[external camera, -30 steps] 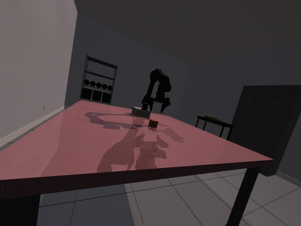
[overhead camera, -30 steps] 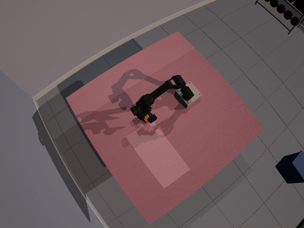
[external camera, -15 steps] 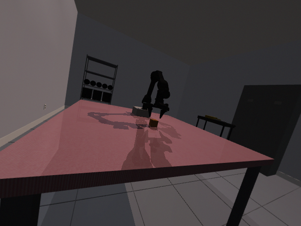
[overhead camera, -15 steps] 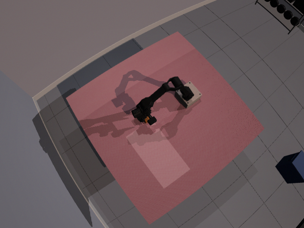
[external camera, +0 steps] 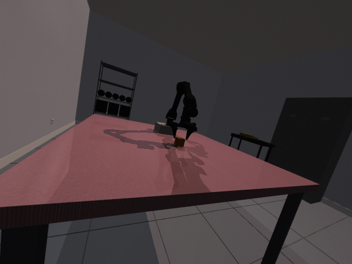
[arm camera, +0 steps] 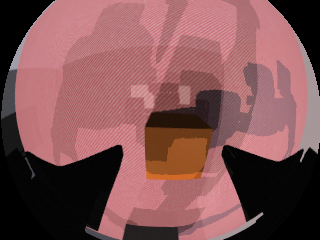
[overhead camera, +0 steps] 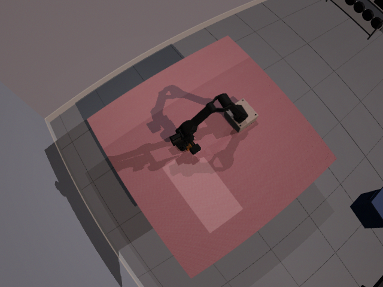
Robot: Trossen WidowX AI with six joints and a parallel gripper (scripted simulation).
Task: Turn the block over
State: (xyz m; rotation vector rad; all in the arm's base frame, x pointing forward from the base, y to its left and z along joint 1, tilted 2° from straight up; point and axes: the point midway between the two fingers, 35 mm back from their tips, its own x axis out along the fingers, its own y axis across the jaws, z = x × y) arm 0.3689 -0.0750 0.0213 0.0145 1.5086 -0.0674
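The orange block (overhead camera: 188, 147) (external camera: 179, 141) (arm camera: 176, 155) rests on the pink table (overhead camera: 278, 148) (external camera: 113, 173) (arm camera: 42, 95). In the wrist view it shows a shaded orange face and a narrow dark face on its far side. No mark can be made out on the faces in view. My gripper (external camera: 180, 138) (arm camera: 175, 152) is open and points down over the block, with its fingertips close to block height in the exterior view. In the wrist view the fingers stand on either side of the block, with a gap on each side. Nothing is held.
The arm's pale base box (overhead camera: 249, 115) (external camera: 161, 128) stands on the table behind the gripper in the exterior view. Arm shadows and a bright light patch lie across the table. A shelf rack (external camera: 116, 82), a small side table (external camera: 249, 137) and a dark cabinet (external camera: 309, 142) stand beyond it.
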